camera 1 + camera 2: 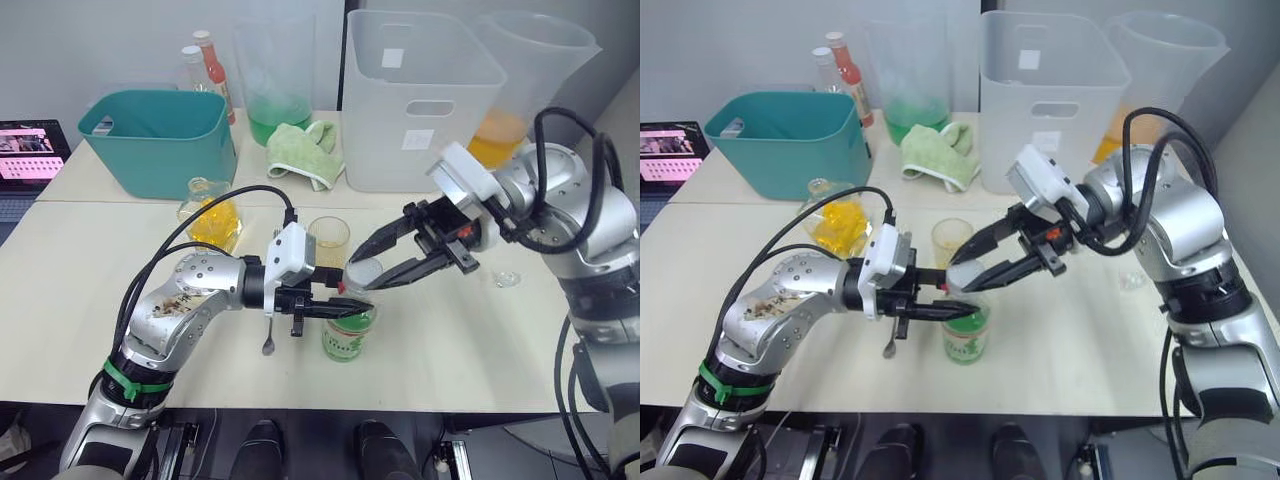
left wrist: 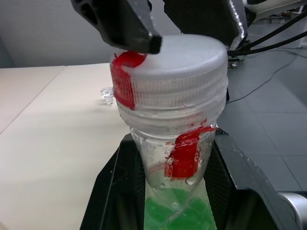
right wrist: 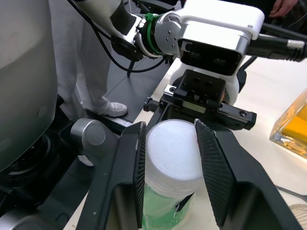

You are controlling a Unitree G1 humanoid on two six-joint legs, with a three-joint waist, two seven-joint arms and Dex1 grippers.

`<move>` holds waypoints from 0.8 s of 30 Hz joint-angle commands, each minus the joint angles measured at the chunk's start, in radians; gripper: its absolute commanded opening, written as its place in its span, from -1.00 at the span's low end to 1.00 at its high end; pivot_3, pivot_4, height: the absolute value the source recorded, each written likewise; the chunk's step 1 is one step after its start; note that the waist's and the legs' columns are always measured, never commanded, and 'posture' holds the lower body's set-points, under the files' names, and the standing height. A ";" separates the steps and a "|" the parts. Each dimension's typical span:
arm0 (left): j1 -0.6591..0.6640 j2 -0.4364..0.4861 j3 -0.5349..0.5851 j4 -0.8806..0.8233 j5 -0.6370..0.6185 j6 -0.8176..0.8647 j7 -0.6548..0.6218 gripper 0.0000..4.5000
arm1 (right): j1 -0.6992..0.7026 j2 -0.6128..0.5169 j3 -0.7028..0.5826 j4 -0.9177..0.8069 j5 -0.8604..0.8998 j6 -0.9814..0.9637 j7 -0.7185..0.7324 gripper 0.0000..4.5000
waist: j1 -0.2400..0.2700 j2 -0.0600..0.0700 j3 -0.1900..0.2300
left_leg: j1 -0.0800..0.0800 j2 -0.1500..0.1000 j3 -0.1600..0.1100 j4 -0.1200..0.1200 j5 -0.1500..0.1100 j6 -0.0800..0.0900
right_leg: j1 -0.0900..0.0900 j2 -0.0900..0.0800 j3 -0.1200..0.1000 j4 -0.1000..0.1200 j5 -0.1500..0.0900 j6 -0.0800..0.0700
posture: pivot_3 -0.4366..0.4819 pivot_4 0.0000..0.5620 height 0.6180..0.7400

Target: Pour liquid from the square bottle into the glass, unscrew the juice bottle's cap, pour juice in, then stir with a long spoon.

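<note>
— Standing upright near the front edge of the table [image 1: 90,250]: the juice bottle [image 1: 347,335], green label low on the body. Clamped at the neck, just under the cap [image 1: 362,273], by the left gripper [image 1: 337,308], one black finger on each side.

— And the right gripper [image 1: 358,272]?

— Reaching in from the right side, level with the cap. Fingers [image 3: 132,165] set on both sides of the white cap, close against it or touching; now opening. Cap still on the neck, with a red mark on the side and a red band below.

— Where is the glass [image 1: 328,239]?

— Just behind the juice bottle, upright on the table, with a yellowish tint inside.

— The square bottle [image 1: 211,215]?

— Further to the left and a little behind, near the teal bin [image 1: 156,140], yellow liquid inside. A round glass stopper [image 1: 507,279] lying apart, on the table at the right.

— The long spoon [image 1: 269,335]?

— Lying flat on the table just under the left wrist, small bowl toward the front edge.

— Anything else at the back?

— A white bin [image 1: 420,100], a green cloth [image 1: 300,150], a pitcher with green liquid [image 1: 274,85], a pitcher with orange liquid [image 1: 520,90], and two bottles, one of them red.
</note>
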 commanded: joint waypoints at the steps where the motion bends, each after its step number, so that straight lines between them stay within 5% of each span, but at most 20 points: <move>1: -0.002 0.001 -0.013 -0.046 -0.006 -0.006 -0.004 -0.45 | -0.034 -0.028 -0.052 -0.004 0.054 0.059 0.036 0.25 | 0.002 0.000 0.000 | 0.000 0.000 0.000 0.000 0.000 0.000 | 0.000 0.000 0.000 0.000 0.000 0.000 | -0.05 -0.47 1.00; 6: 0.002 -0.013 -0.018 -0.053 -0.017 -0.002 0.002 -0.45 | 0.035 -0.053 -0.176 -0.117 0.143 0.199 -0.065 0.98 | 0.006 0.000 0.000 | -0.002 0.000 0.000 0.000 0.000 0.000 | -0.001 0.000 0.000 0.000 0.000 0.000 | -0.05 -0.47 1.00; 18: -0.009 -0.031 -0.039 -0.024 -0.017 -0.013 -0.033 -0.45 | 0.415 -0.021 -0.447 -0.577 0.317 0.457 -0.683 0.98 | 0.010 0.000 0.000 | -0.002 -0.001 -0.001 -0.001 0.000 0.000 | -0.001 0.000 0.000 0.000 0.000 0.000 | -0.05 -0.47 1.00; 24: -0.021 -0.043 -0.045 -0.004 -0.005 -0.024 -0.046 -0.45 | 0.454 -0.026 -0.490 -0.626 0.413 0.509 -0.818 0.98 | 0.010 0.000 0.000 | -0.002 -0.001 0.000 -0.001 0.000 0.000 | -0.001 0.000 0.000 -0.001 0.000 0.000 | -0.05 -0.47 1.00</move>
